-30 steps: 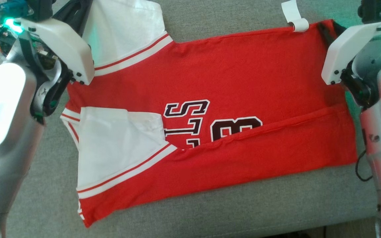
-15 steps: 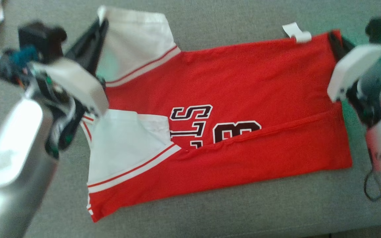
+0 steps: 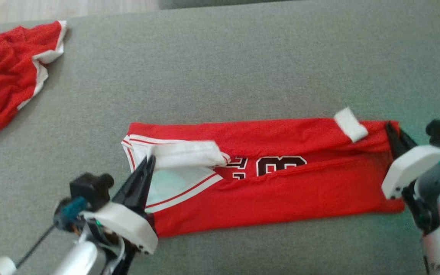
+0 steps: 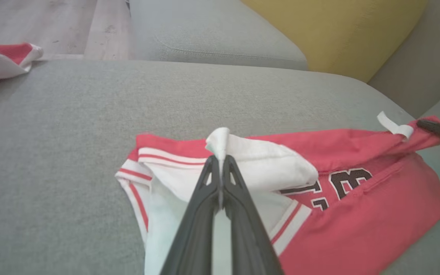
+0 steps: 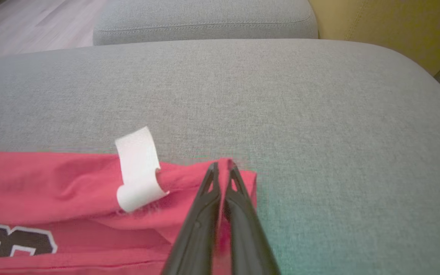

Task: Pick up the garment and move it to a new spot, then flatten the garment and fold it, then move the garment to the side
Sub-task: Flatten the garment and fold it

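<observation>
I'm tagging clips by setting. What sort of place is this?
Probably a living room, or a mock-up of one: the red jersey rests on a grey upholstered sofa seat, with a yellow cushion behind and wood flooring beyond.

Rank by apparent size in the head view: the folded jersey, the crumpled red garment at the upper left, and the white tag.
1. folded jersey: largest.
2. crumpled red garment: smaller, though the picture's left edge cuts it off and it lies farther away, so true size is unsure.
3. white tag: smallest by far.
</observation>
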